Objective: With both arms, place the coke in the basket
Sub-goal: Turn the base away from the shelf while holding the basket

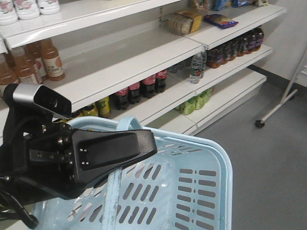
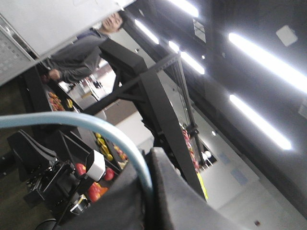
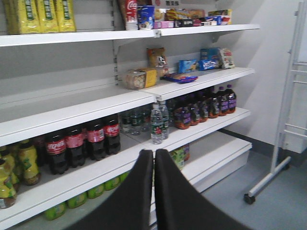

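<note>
The coke (image 3: 128, 11) appears to stand on a lower shelf, just beside yellow-labelled bottles and not yet grasped. The right gripper (image 3: 153, 184) is clenched on nothing. The left gripper (image 2: 145, 184) grasps the handle (image 1: 125, 123) of the basket (image 1: 225, 165), which shows nothing inside. Reaching in with the jaws closed could topple the bottles, and the hanging basket may swing.

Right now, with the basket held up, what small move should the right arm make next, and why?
Probably open the right end effector: its fingers are shut on nothing, the coke stands on a lower shelf, and the left end effector grips the basket handle.
</note>
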### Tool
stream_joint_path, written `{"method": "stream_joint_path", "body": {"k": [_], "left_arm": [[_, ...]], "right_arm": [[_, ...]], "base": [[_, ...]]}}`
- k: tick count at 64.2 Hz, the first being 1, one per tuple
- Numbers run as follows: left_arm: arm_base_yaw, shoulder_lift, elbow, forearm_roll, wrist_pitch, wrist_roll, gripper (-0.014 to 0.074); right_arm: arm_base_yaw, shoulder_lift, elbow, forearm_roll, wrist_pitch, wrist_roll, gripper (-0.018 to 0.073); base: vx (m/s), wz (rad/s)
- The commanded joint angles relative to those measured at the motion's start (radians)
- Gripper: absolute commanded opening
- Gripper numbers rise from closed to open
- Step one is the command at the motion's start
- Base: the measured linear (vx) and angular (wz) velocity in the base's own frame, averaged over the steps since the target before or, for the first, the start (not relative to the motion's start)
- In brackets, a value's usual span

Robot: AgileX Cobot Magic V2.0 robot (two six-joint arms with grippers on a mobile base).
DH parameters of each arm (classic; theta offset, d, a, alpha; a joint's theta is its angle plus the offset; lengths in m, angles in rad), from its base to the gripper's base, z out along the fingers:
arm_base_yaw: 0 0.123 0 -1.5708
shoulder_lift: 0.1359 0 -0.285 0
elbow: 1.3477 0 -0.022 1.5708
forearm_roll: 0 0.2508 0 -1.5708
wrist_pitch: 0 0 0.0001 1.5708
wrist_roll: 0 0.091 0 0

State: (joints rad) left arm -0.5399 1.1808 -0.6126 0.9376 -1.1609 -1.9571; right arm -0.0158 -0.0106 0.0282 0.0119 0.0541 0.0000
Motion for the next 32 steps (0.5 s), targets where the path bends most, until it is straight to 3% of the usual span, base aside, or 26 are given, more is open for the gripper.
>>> {"method": "stream_joint_path", "body": {"k": [1, 32], "left_arm": [[-0.007, -0.023, -0.025, -0.071, -0.169, 0.005, -0.0008], [-0.007, -0.023, -0.025, -0.071, -0.169, 0.005, -0.0008]], "right_arm": [[-0.003, -0.013, 0.006, -0.004, -0.075, 0.000, -0.0005], [-0.003, -0.013, 0.006, -0.004, -0.075, 0.000, -0.0005]], "base": [[-0.04, -0.49], [-0.02, -0.55]]}}
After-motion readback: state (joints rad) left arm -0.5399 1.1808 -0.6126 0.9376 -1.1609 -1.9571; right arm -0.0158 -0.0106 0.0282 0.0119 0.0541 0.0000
